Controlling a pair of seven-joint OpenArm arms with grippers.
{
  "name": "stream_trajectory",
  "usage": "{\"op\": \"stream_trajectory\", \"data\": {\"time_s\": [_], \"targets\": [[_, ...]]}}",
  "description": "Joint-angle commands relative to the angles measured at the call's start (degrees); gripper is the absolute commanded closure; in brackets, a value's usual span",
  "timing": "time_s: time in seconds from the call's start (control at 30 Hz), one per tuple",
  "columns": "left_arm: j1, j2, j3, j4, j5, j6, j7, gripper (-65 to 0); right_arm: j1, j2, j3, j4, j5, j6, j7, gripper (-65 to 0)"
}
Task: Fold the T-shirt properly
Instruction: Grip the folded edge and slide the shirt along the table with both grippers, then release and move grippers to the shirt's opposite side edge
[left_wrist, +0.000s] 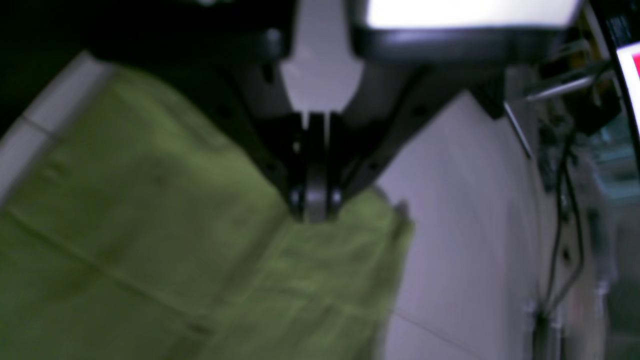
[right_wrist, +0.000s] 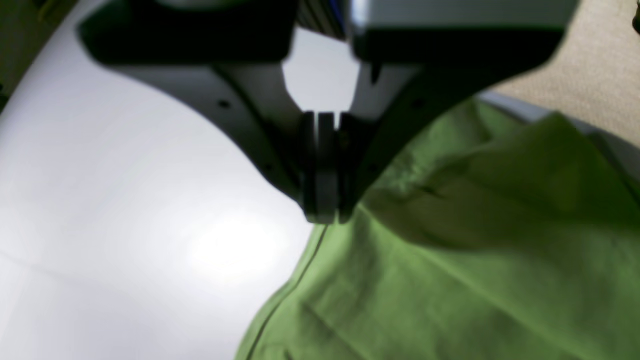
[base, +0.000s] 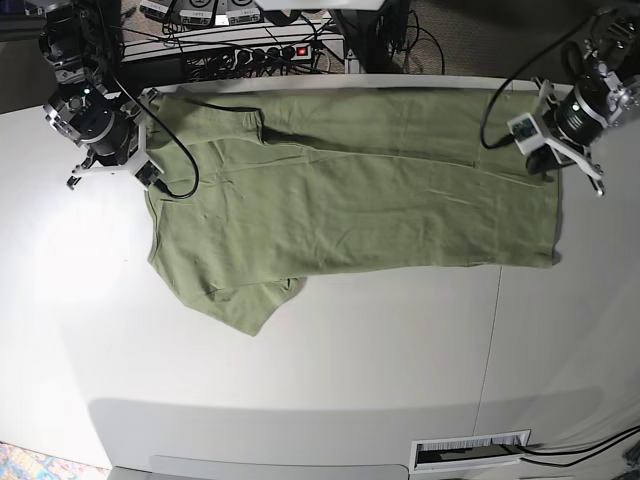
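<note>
In the left wrist view, we are seeing the left gripper pressed together, empty, above the T-shirt. In the right wrist view, the right gripper is empty above the cloth edge the same way (jaws fully together). In the base view, the T-shirt is lying along the table, its long axis running between both arms, each hovering above one end; cables are staying behind.
</note>
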Motion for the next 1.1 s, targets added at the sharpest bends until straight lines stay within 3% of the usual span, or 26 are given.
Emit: {"op": "stream_trajectory", "data": {"time_s": [0.0,0.1,0.27,0.4,0.5,0.67,0.9,1.07], "targets": [[-1.33,-1.07,-1.86,0.24,-1.92,0.96,-1.49,0.0,1.11,0.94,0.68,0.85,-0.39,-0.42,1.18,0.0],[-5.01,-1.05,-4.20,-3.21,-11.17,0.90,-4.11,-0.8,3.10,0.76,0.68,0.85,1.14,-0.48,1.11,0.0],[-13.75,-0.76,-4.15,-16.04,-21.46,-0.98,-9.60,-16.2,5.92,-1.70,0.68,0.85,2.34,-0.46,0.96,0.0],[-21.73,-0.04,-4.09,-27.43,-30.40,-9.07,-9.88,-16.8,7.65,-4.52,0.83,0.83,2.34,-0.46,1.03,0.0],[-27.54,1.49,-4.09,-34.80,-36.65,-14.69,-8.55,-16.9,8.48,-6.56,0.87,0.83,2.62,-0.46,1.79,-6.2],[-36.11,5.79,-3.32,-43.50,-45.72,-22.34,2.49,-24.4,8.55,-8.55,0.87,0.83,2.60,-0.42,2.67,-7.6],[-43.47,9.35,5.51,-49.79,-43.98,-22.43,3.80,-25.0,8.55,-8.52,0.90,0.83,2.54,-0.37,2.40,-7.6],[-47.80,10.56,9.73,-51.60,-38.99,-19.80,3.43,-27.6,8.55,-8.50,0.90,0.83,2.54,-0.35,2.12,-7.6]]}}
